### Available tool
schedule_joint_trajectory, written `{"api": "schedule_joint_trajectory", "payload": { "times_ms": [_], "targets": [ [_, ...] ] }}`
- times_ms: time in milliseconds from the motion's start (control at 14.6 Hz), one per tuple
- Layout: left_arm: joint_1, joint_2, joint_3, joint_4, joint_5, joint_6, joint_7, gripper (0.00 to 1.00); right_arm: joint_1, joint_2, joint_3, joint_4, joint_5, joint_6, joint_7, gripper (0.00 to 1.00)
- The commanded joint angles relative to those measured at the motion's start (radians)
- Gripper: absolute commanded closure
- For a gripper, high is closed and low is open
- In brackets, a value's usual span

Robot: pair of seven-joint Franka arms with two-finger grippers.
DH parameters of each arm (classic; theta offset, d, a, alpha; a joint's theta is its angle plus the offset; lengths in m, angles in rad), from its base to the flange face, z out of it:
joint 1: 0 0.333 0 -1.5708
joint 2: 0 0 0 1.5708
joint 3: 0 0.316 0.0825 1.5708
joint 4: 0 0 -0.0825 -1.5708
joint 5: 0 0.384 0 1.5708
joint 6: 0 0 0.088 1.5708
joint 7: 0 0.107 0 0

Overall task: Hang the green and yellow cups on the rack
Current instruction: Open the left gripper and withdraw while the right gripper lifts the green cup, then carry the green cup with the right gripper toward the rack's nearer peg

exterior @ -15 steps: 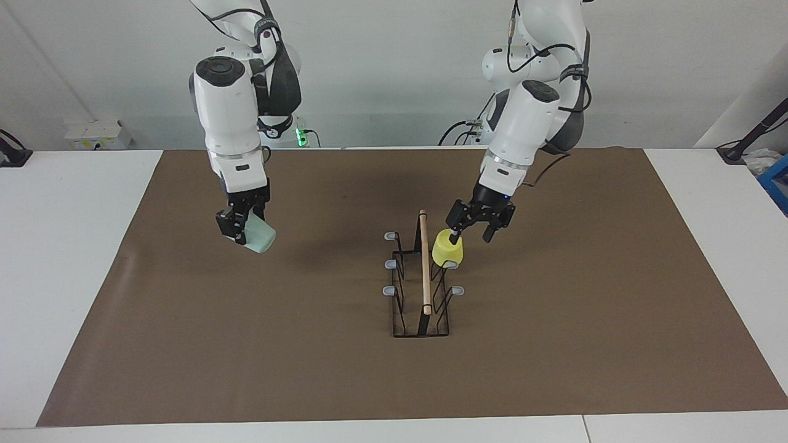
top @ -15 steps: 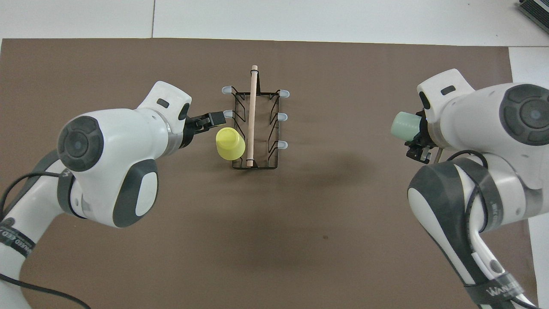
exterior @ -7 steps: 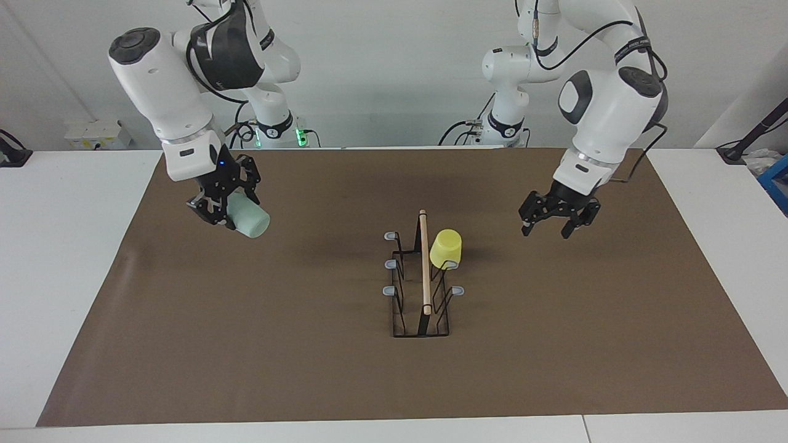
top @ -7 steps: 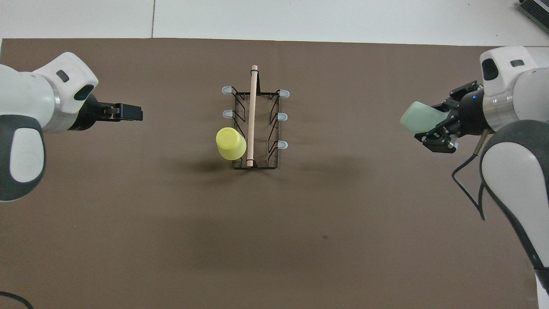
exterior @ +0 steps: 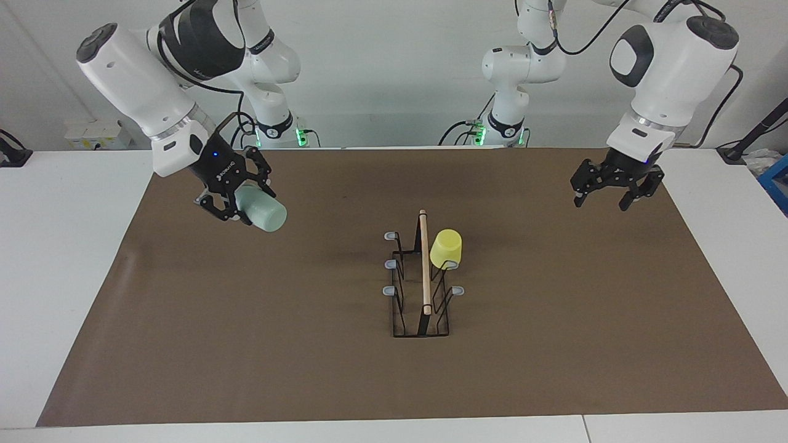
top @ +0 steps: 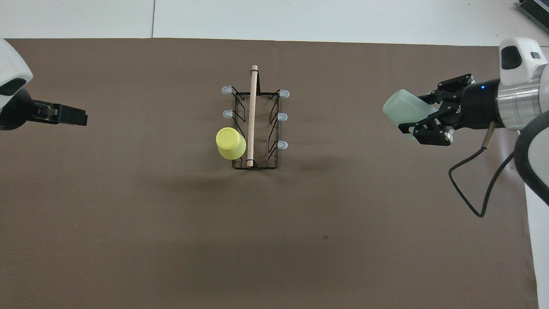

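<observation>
The black wire rack (exterior: pixel 423 271) (top: pixel 253 116) with its wooden top bar stands mid-table. The yellow cup (exterior: pixel 446 247) (top: pixel 230 143) hangs upside down on the rack's prong nearest the robots, on the left arm's side. My left gripper (exterior: pixel 600 203) (top: pixel 81 118) hovers open and empty over the mat toward the left arm's end, well away from the rack. My right gripper (exterior: pixel 237 206) (top: pixel 414 113) is up over the mat toward the right arm's end, shut on the pale green cup (exterior: pixel 266 212) (top: pixel 401 109), which lies sideways and points toward the rack.
A brown mat (exterior: pixel 554 344) covers most of the white table (exterior: pixel 61 258). Five grey-tipped prongs of the rack are bare. A blue item (exterior: pixel 779 178) sits at the table's edge by the left arm's end.
My left gripper pulled back from the yellow cup, rising toward the left arm's end; the cup stays on its prong. The right arm swung up and turned the green cup sideways.
</observation>
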Motion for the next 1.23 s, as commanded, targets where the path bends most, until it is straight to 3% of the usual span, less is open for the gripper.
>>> {"api": "schedule_joint_trajectory", "payload": {
  "times_ms": [0, 341, 683, 888, 1161],
  "targets": [
    [-0.026, 0.007, 0.033, 0.079, 0.025, -0.109, 0.034, 0.0, -0.021, -0.003, 0.007, -0.005, 0.111, 0.032, -0.074, 0.49],
    [-0.029, -0.021, 0.07, 0.058, 0.022, -0.152, 0.083, 0.0, -0.021, -0.042, 0.007, -0.084, 0.343, 0.089, -0.243, 0.49],
    [-0.029, -0.029, 0.071, 0.046, 0.019, -0.169, 0.084, 0.0, -0.006, -0.156, 0.008, -0.306, 0.642, 0.22, -0.446, 0.49],
    [-0.025, -0.029, 0.07, 0.043, 0.019, -0.169, 0.078, 0.0, 0.0, -0.194, 0.013, -0.386, 0.797, 0.255, -0.576, 0.49],
    [-0.025, -0.033, 0.067, 0.036, 0.019, -0.169, 0.072, 0.0, 0.084, -0.217, 0.013, -0.486, 1.027, 0.344, -0.708, 0.49]
  ]
}}
